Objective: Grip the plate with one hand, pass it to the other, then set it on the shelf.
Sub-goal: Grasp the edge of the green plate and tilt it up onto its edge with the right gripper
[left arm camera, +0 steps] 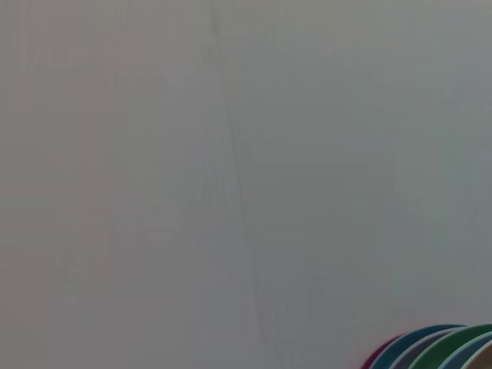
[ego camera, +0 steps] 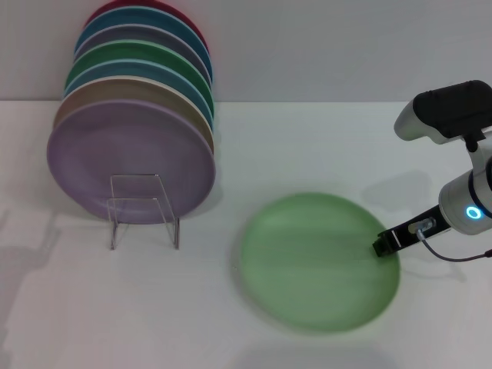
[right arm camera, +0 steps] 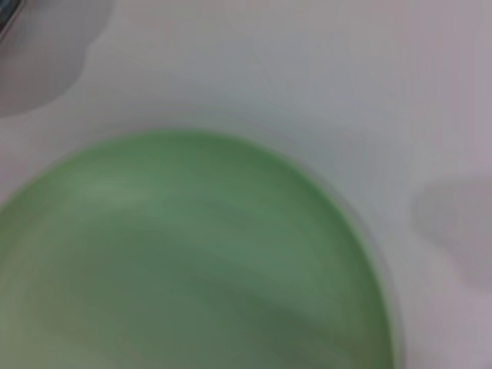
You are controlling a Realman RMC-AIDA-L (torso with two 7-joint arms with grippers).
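The pale mint-green plate point(ego camera: 319, 261) lies low over the white table at centre right, and it fills the lower left of the right wrist view point(right arm camera: 192, 261). My right gripper point(ego camera: 384, 244), on the arm with the blue glowing ring point(ego camera: 473, 213), is at the plate's right rim and is closing on it. The plate looks smeared, as if moving. The clear plate rack point(ego camera: 142, 211) stands at the left. My left gripper is out of view; its wrist view shows only the wall and the tops of the racked plates point(left arm camera: 438, 350).
Several coloured plates stand on edge in the rack, with a lavender plate point(ego camera: 131, 157) in front and a darker green one point(ego camera: 138, 58) behind. The white table point(ego camera: 231, 330) reaches back to a pale wall.
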